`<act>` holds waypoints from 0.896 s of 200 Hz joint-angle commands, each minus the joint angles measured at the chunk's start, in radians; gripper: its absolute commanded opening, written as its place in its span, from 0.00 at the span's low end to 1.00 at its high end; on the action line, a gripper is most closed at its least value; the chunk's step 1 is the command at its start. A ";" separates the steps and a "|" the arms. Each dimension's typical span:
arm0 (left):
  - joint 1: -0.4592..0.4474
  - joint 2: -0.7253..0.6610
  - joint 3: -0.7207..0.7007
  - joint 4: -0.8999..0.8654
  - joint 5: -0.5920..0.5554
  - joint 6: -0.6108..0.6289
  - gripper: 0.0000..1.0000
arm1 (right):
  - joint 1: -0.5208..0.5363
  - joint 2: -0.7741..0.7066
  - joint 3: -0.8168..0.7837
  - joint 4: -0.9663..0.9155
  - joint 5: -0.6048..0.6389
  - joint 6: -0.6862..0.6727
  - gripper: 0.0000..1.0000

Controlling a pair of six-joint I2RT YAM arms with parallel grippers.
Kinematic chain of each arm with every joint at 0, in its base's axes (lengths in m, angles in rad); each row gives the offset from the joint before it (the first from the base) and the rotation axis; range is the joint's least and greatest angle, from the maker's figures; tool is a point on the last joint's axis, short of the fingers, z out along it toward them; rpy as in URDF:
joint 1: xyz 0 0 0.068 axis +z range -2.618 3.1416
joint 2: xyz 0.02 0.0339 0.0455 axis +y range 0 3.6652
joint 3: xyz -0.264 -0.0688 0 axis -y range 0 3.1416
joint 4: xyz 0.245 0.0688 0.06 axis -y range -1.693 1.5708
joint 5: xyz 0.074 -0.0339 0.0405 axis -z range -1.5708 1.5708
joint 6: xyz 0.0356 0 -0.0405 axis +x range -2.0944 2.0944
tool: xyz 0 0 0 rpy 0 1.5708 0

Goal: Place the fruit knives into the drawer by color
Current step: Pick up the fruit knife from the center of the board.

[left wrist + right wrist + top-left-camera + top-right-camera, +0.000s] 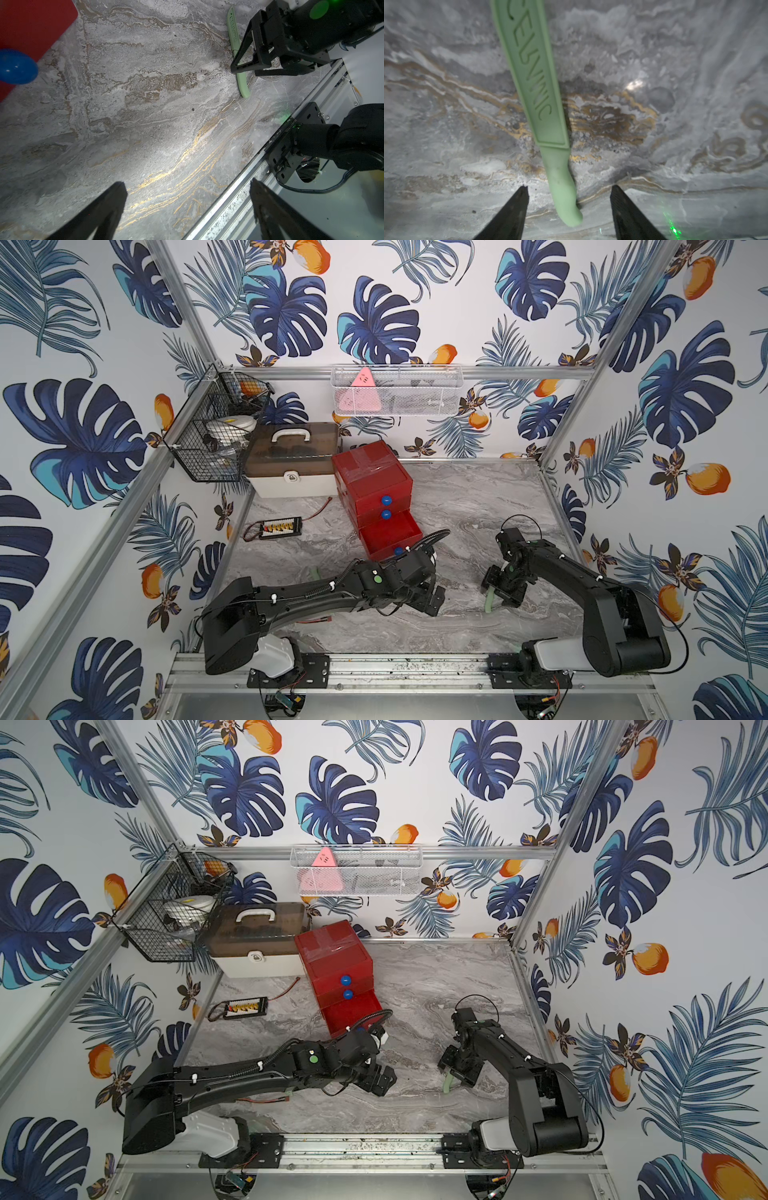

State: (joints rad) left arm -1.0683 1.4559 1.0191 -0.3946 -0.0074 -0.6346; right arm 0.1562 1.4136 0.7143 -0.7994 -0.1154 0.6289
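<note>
The drawer [372, 477], a red chest with blue knobs, stands at the back in both top views; its bottom drawer [388, 533] is pulled out. A pale green fruit knife [491, 600] lies flat on the marble table. My right gripper [500, 593] is lowered over its handle [562, 187], one jaw on each side with a gap to both, so it is open. The left gripper [432, 599] hovers wide open over bare table in front of the pulled-out drawer. In the left wrist view the knife [243, 85] passes under the right gripper [246, 71]. A sliver of pale green [316, 573] shows behind the left arm.
A beige case [291, 460] stands left of the chest. A charger board [280, 526] with cables lies front of it. A black wire basket [208, 439] and a white mesh basket [397, 391] hang on the walls. A red cable [316, 620] lies under the left arm, near the metal rail [395, 668].
</note>
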 commanded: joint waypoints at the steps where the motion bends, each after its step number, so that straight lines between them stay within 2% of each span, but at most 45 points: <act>1: -0.001 -0.016 -0.014 0.014 -0.008 -0.010 0.99 | 0.001 0.016 -0.004 0.073 -0.001 0.020 0.60; 38: -0.001 -0.042 -0.038 0.008 -0.019 -0.010 0.99 | 0.001 0.054 -0.009 0.105 0.014 0.011 0.46; 58: -0.002 -0.056 -0.049 0.007 -0.021 -0.015 0.99 | 0.001 0.069 -0.020 0.126 0.014 0.009 0.41; 117: -0.001 -0.084 -0.079 0.000 -0.029 -0.026 0.99 | 0.002 0.117 -0.019 0.168 0.003 0.005 0.10; 133: -0.001 -0.085 -0.080 0.001 -0.031 -0.027 0.99 | 0.002 0.113 -0.014 0.165 0.002 0.000 0.06; 179: -0.001 -0.080 -0.078 0.002 -0.036 -0.021 0.99 | 0.002 0.065 0.038 0.119 -0.012 -0.018 0.05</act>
State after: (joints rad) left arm -1.0683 1.3766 0.9409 -0.3973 -0.0288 -0.6552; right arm 0.1547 1.4872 0.7414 -0.8135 -0.0845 0.6342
